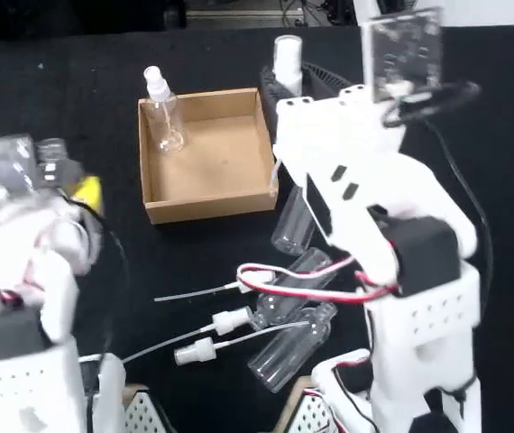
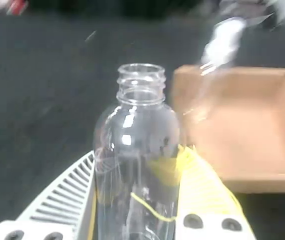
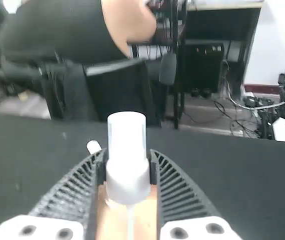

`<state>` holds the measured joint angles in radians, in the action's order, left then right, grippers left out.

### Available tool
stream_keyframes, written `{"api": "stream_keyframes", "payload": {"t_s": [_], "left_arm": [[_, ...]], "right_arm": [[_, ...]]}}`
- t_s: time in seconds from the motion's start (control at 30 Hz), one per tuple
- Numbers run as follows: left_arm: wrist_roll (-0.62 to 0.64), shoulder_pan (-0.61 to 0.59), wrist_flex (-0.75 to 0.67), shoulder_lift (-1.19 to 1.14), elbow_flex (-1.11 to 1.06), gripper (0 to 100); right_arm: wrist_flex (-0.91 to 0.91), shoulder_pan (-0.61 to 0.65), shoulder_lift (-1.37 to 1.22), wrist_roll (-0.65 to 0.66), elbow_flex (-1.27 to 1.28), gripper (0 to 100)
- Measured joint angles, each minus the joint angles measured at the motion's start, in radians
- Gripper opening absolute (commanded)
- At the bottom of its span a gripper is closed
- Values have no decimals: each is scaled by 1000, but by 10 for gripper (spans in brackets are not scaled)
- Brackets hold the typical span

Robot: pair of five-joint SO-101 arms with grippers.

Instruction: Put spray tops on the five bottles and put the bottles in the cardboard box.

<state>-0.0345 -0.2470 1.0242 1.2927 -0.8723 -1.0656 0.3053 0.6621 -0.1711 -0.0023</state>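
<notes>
The left fingers clamp an uncapped bottle near the cardboard box's left wall. The right fingers pinch a spray top. Loose bottles lie on the worktop before it.

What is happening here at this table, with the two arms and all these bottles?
The left gripper holds an uncapped clear bottle, and the right gripper holds a white spray top beside the cardboard box. One capped bottle already stands in the box. Three open bottles and some loose spray tops lie on the black table, not yet assembled.
</notes>
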Motion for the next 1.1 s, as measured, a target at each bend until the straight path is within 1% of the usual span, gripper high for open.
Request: {"api": "stream_keyframes", "payload": {"t_s": [0.2,0.3,0.43,0.5,0.57,0.67,0.77,0.93,1.1], "left_arm": [[28,229,-173,273,-241,29],[28,315,-245,381,-350,29],[28,420,-345,483,-491,29],[28,470,-408,514,-557,30],[28,516,-479,522,-618,30],[31,552,-578,522,-701,30],[34,582,-666,522,-766,30],[35,585,-786,522,-798,30],[35,592,-816,522,-806,30]], "right_arm": [[120,-5,51,-40,23,11],[164,-5,54,-43,75,11],[199,-5,55,-49,89,11],[203,-3,55,-84,89,11],[203,25,55,-126,91,12],[204,94,55,-143,91,12],[209,133,55,-135,91,12],[241,186,55,-123,98,12],[387,186,55,-123,235,12]]}}
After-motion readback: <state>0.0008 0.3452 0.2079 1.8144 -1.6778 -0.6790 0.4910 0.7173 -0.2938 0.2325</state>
